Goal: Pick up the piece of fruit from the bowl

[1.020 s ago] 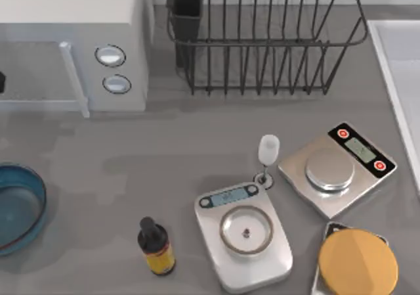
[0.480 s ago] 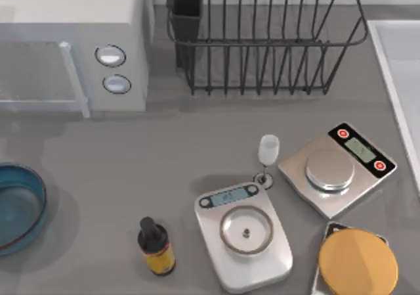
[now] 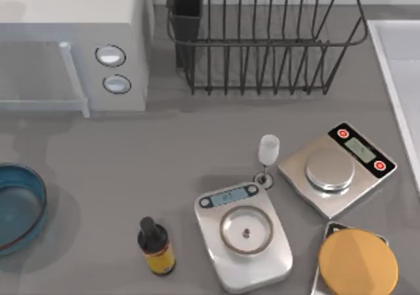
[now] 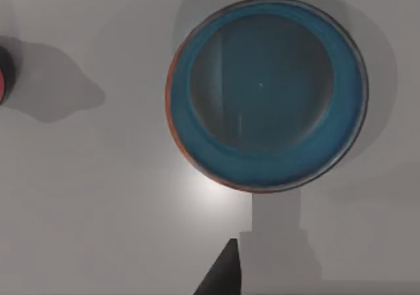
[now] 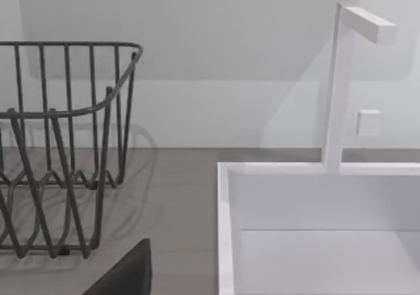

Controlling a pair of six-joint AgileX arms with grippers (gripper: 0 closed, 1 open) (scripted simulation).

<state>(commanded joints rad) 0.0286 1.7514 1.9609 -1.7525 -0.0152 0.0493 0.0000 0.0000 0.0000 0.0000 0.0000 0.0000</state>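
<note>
No fruit lay in the teal bowl (image 4: 190,144) just ahead of the left gripper (image 4: 223,276), whose fingers' spread could not be told. A red sliver (image 4: 2,85) off to their side was possibly the piece of fruit. Arm shadows had shifted on the bench (image 3: 164,150), suggesting the arms had moved.

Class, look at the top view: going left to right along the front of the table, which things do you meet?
Shallow teal-blue bowl → small dark dropper bottle → white scale with round steel pan → large orange-yellow disc.
</note>
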